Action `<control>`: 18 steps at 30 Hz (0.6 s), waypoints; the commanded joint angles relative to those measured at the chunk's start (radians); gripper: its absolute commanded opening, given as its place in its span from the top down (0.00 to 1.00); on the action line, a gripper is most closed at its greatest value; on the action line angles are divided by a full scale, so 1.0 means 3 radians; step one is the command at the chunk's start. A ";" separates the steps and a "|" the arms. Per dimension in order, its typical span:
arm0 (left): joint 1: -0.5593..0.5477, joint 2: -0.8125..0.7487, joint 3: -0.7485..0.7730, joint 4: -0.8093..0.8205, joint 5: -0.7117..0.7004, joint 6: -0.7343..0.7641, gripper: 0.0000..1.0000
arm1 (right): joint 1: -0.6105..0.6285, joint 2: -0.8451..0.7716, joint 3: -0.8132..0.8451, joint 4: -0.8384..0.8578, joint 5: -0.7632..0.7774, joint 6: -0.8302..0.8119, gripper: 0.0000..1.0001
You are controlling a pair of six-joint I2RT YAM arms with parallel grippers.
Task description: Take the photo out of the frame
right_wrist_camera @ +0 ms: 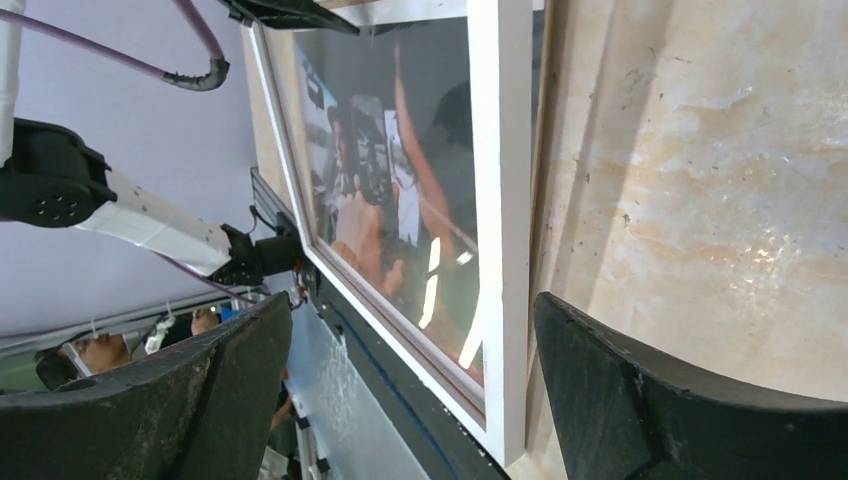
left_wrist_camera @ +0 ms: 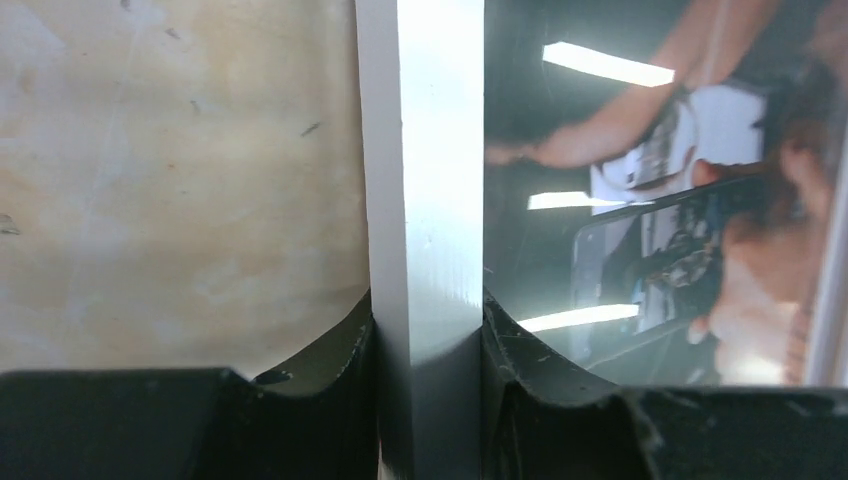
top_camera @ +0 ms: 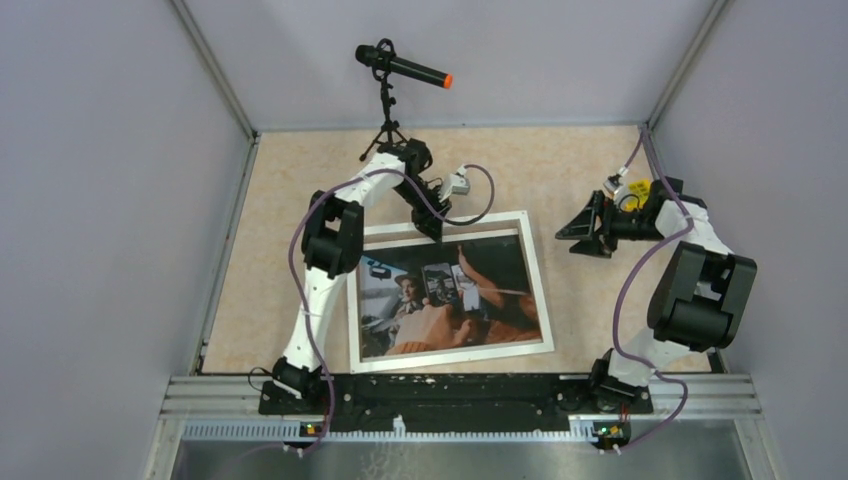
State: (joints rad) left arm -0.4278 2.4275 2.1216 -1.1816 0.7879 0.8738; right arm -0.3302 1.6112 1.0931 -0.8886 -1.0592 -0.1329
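The frame (top_camera: 352,330) lies face up on the table, white rim all round, with the photo (top_camera: 450,300) of a person in a car behind its glass. My left gripper (top_camera: 432,228) is shut on the frame's far rim near its middle; in the left wrist view the white rim (left_wrist_camera: 430,200) runs between my two black fingers (left_wrist_camera: 330,400), with the photo (left_wrist_camera: 680,200) to its right. My right gripper (top_camera: 578,238) is open and empty, hovering just right of the frame's far right corner. The right wrist view shows the frame's rim (right_wrist_camera: 500,220) and photo (right_wrist_camera: 390,180) ahead between wide-apart fingers (right_wrist_camera: 640,390).
A microphone on a small tripod (top_camera: 385,110) stands at the back of the table behind my left arm. Grey walls close in the table on three sides. The metal base rail (top_camera: 450,395) runs along the near edge, close to the frame's near rim.
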 commanded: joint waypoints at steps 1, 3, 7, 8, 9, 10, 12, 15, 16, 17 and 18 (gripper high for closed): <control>0.0002 -0.0016 0.0247 0.0637 -0.0321 0.0391 1.00 | -0.0006 -0.0017 -0.0045 0.0032 0.0043 -0.0106 0.12; -0.0005 0.0022 0.0245 0.0905 -0.0494 0.0291 0.85 | 0.0007 0.0001 -0.0092 0.0068 0.0082 -0.0085 0.12; -0.0006 -0.0035 0.0363 0.1156 -0.0747 0.0039 0.32 | 0.0132 0.0015 -0.0204 0.0144 0.0276 -0.0050 0.12; -0.0006 -0.0130 0.0381 0.1131 -0.0796 -0.0046 0.22 | 0.0166 0.0007 -0.0228 0.0178 0.0350 -0.0029 0.13; -0.0007 -0.0238 0.0373 0.1088 -0.0819 -0.0129 0.16 | 0.0195 0.0003 -0.0249 0.0218 0.0427 0.0001 0.13; -0.0003 -0.0368 0.0330 0.1029 -0.0832 -0.0205 0.13 | 0.0233 -0.0002 -0.0272 0.0274 0.0506 0.0040 0.13; 0.0000 -0.0715 0.0047 0.1021 -0.0995 -0.0394 0.02 | 0.0290 -0.0018 -0.0287 0.0379 0.0655 0.0126 0.14; 0.0107 -0.1330 -0.0587 0.1232 -0.1271 -0.1025 0.01 | 0.0427 -0.0071 -0.0266 0.0485 0.0890 0.0198 0.17; 0.0182 -0.1554 -0.0816 0.1287 -0.1330 -0.1300 0.01 | 0.0483 -0.0099 -0.0275 0.0511 0.0992 0.0203 0.18; 0.0260 -0.1785 -0.1057 0.1320 -0.1383 -0.1657 0.01 | 0.0551 -0.0165 -0.0288 0.0535 0.1101 0.0214 0.19; 0.0364 -0.1997 -0.1309 0.1360 -0.1413 -0.1962 0.01 | 0.0621 -0.0219 -0.0313 0.0561 0.1233 0.0222 0.19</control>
State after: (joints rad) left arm -0.4107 2.1204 1.9167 -0.8474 0.4496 0.6426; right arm -0.2008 1.6119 1.0058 -0.7887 -0.8314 -0.0891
